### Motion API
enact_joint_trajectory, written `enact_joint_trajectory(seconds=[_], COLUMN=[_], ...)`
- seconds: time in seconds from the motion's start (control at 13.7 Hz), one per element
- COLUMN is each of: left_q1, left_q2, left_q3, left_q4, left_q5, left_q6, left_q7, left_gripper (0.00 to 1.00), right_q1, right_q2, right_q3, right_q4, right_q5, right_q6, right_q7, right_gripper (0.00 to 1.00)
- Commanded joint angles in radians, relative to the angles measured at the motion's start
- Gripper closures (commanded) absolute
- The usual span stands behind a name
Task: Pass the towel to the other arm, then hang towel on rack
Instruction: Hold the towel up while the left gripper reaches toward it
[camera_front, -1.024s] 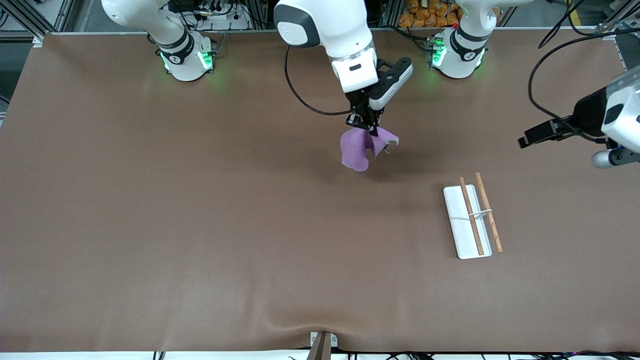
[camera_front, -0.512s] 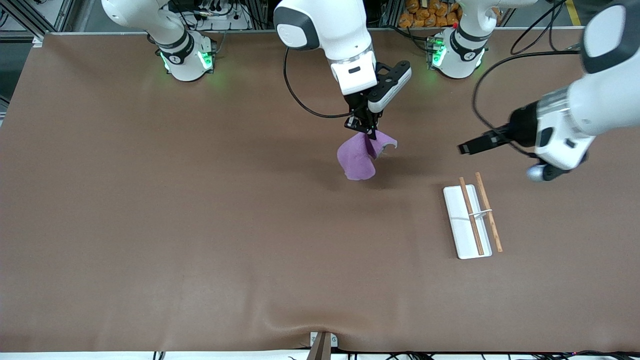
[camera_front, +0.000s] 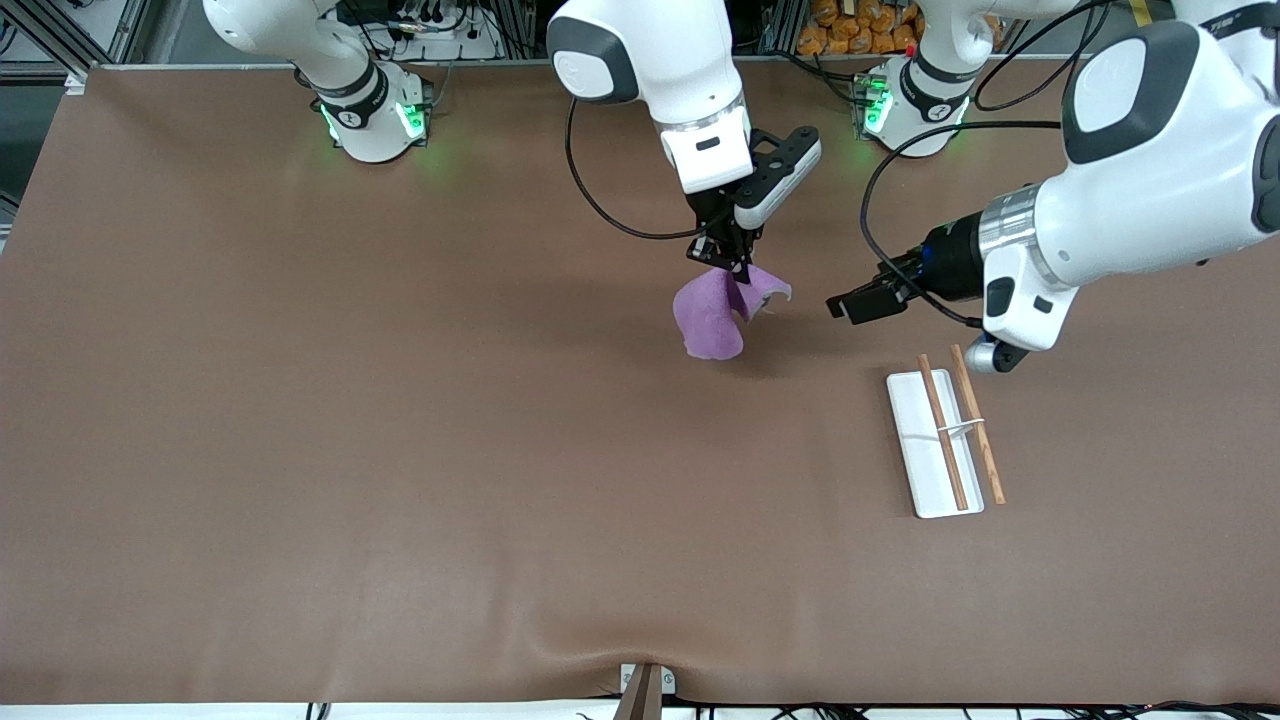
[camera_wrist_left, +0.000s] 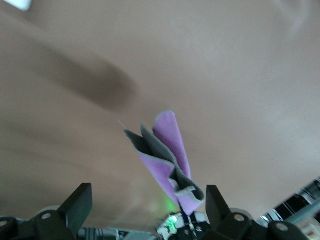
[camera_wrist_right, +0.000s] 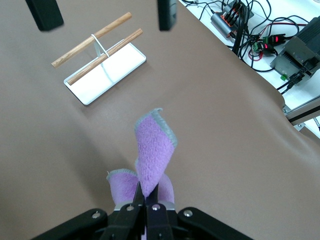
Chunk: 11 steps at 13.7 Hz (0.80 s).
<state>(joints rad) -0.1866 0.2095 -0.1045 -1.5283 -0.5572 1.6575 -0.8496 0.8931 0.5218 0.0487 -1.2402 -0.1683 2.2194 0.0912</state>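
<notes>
The right tool (camera_front: 728, 262) is pinched tight on the towel (camera_front: 712, 318). It holds one top corner, and the rest of the purple cloth hangs down in loose folds with its grey edge showing. The towel is up in the air over the middle of the brown surface (camera_front: 400, 450). It does not seem to touch the surface, though that is hard to tell for sure.

In the front view, the left tool (camera_front: 850, 305) is at about 3 o'clock from the towel, near it but not touching it. It points at the cloth. In the left wrist view its two fingers (camera_wrist_left: 77, 204) stand wide apart, with the towel seen between them but farther off. Nothing is in this tool.

The rack (camera_front: 945, 430) sits on the surface at about 4 o'clock from the towel, well apart from it and nearer to the front camera. It lies toward the left arm's end of the surface. It is a white tray with two thin wooden rods joined by a small white bar. Nothing hangs on it.

So the task looks about a third done. The towel is lifted and held out. What is left, I think: the left tool must close on the cloth, the right tool must let go, and then the towel must be hung over the rods.
</notes>
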Motion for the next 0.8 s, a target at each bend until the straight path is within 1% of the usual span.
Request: enact_joint_trajectory(seconds=[0.0, 0.15, 0.44, 0.73], left_q1=[-0.028, -0.036, -0.063, -0.065], left_q2=[0.028, 0.045, 0.068, 0.074], left_q3=[0.005, 0.005, 0.005, 0.005], left_q4=[0.016, 0.016, 0.016, 0.014], left_q5=[-0.056, -0.099, -0.112, -0.156], left_q6=[0.008, 0.024, 0.059, 0.067], left_q7=[-0.025, -0.046, -0.074, -0.077], left_gripper=[0.07, 0.13, 0.22, 0.33], right_q1=[-0.005, -0.005, -0.005, -0.005], right_q2=[-0.002, -0.002, -0.002, -0.002], right_q3=[0.005, 0.005, 0.005, 0.005], right_q4=[0.001, 0.001, -0.001, -0.001], right_q5=[-0.022, -0.022, -0.022, -0.022], right_q6=[0.003, 0.002, 0.002, 0.000], right_q7=[0.009, 0.009, 0.009, 0.010], right_gripper=[1.00, 1.00, 1.00, 1.00])
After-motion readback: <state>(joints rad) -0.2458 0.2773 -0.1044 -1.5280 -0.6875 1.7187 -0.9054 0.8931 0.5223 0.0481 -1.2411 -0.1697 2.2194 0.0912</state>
